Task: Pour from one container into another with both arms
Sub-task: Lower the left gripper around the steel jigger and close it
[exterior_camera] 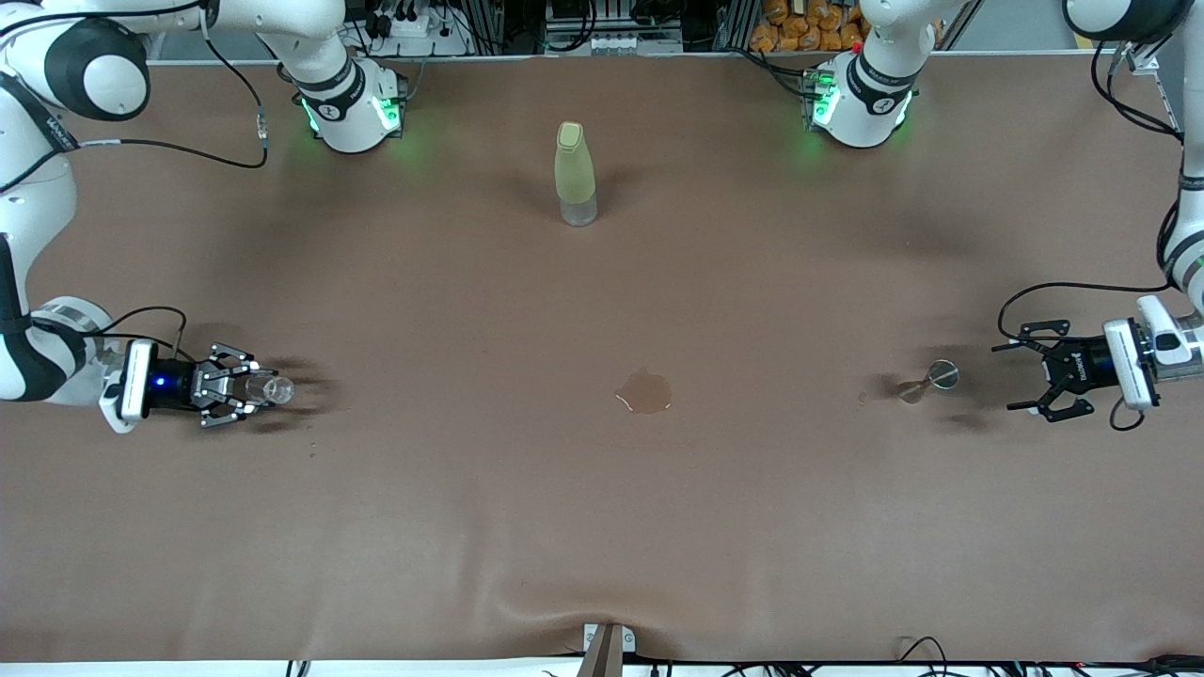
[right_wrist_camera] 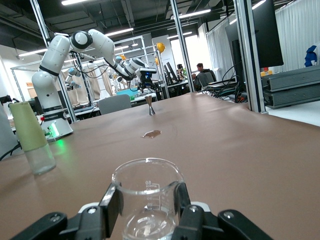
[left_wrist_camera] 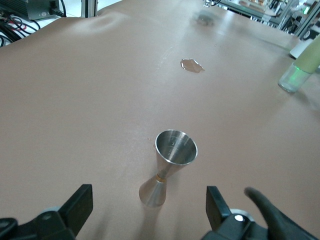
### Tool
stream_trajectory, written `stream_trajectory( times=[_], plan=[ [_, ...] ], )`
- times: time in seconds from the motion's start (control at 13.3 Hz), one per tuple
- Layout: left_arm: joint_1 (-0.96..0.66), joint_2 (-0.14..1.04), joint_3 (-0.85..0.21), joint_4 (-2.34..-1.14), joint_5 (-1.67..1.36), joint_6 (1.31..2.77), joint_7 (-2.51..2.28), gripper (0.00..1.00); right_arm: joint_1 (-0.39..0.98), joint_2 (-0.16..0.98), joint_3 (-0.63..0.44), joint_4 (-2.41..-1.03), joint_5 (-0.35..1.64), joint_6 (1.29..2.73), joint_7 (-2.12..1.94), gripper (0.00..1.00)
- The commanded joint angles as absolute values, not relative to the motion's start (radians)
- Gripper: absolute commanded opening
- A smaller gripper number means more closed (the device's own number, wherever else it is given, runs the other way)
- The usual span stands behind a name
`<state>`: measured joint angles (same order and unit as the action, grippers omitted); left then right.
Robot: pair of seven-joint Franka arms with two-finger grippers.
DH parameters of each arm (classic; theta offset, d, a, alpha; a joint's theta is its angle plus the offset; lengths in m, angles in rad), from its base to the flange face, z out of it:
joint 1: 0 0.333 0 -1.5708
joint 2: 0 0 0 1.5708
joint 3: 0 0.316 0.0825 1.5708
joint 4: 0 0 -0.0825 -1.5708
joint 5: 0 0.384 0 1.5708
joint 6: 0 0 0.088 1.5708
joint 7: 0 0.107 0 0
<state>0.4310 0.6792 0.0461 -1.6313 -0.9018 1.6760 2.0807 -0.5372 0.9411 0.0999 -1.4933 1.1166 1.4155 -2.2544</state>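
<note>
The right end effector (exterior_camera: 246,388), low at the right arm's end of the table (exterior_camera: 602,527), is clenched around the glass cup (exterior_camera: 267,388). The left end effector (exterior_camera: 1025,377) is released, fingers spread, with the steel jigger (exterior_camera: 929,381) standing upright on the table just in front of its fingertips, untouched.

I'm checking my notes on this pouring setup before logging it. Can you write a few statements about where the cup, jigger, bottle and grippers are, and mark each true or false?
1. The right gripper is shut on the glass cup. True.
2. The left gripper is holding the steel jigger. False: its jaws are open, and the jigger stands free on the table just in front of them.
3. A small puddle lies on the table between the cup and the jigger. True.
4. The yellow-green bottle lies on its side. False: it stands upright, farther from the front camera than the puddle.
</note>
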Motion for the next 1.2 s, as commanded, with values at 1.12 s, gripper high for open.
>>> stream_trajectory(
  times=[1.12],
  plan=[
    [0.434, 0.798, 0.020, -1.677, -0.989, 1.597, 2.229, 0.87, -0.387, 0.862, 0.107, -1.391, 1.124, 1.414, -2.023, 0.18]
  ],
)
